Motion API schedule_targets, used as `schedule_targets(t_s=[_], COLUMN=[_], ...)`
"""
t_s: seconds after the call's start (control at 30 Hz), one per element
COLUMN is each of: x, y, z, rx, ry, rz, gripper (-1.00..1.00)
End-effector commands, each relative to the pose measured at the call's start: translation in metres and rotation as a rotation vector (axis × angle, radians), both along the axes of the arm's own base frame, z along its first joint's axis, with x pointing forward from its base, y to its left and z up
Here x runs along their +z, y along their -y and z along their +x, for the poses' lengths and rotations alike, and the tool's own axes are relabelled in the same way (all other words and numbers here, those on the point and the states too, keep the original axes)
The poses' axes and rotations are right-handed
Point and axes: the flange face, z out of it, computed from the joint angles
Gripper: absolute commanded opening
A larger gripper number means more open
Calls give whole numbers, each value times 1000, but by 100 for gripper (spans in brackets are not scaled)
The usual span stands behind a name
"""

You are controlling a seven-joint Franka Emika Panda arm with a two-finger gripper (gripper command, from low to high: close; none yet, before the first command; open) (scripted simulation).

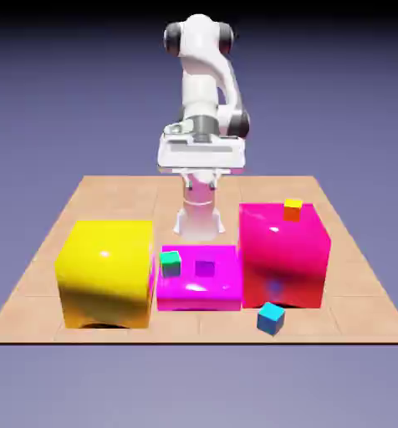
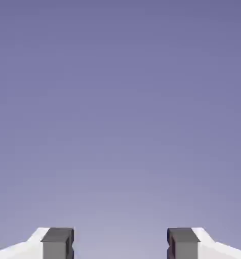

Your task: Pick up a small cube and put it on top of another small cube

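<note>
Scene: tan tiled tabletop (image 1: 102,194) carrying three large glossy blocks and four tiny cubes.

Tiny bright cyan-blue cube (image 1: 271,318): sits on the tabletop near the front edge, at about 5 o'clock from the tabletop's middle, just in front of the tall magenta block (image 1: 283,255) and a little apart from it. Nothing touches it.

Tiny green cube with a teal-tinged top (image 1: 170,262): rests on the low flat magenta block (image 1: 199,288), at that block's 9 o'clock edge, close beside the big glossy yellow block (image 1: 105,272). Whether it touches the yellow face cannot be told.

Tiny purple cube (image 1: 204,268): same low magenta block, near its centre, at 3 o'clock from the green cube, with a clear gap between them.

Tiny orange cube with a yellow top (image 1: 293,209): on top of the tall magenta block, toward its back edge, around 1 o'clock.

White robot arm (image 1: 204,84): folded upright at 12 o'clock, well behind the blocks, hand held high above the tabletop and far from every cube.

Gripper (image 2: 120,245): in the hand view the two grey fingertips (image 2: 56,243) stand wide apart at the bottom edge, only plain blue-violet backdrop between them. The jaws are parted and hold nothing. No cube or block appears in the hand view.
</note>
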Motion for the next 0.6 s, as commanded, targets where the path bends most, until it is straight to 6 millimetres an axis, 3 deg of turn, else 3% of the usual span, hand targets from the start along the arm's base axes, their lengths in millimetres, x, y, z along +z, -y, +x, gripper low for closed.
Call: schedule_targets(t_s=[0.0,0.3,0.57], x=[-6,-71,-145], y=[-2,-26,-53], z=[9,82,130], rx=[-15,-153,-282], ry=[-39,-394,-715], rz=[10,108,213], gripper=[0,0,0])
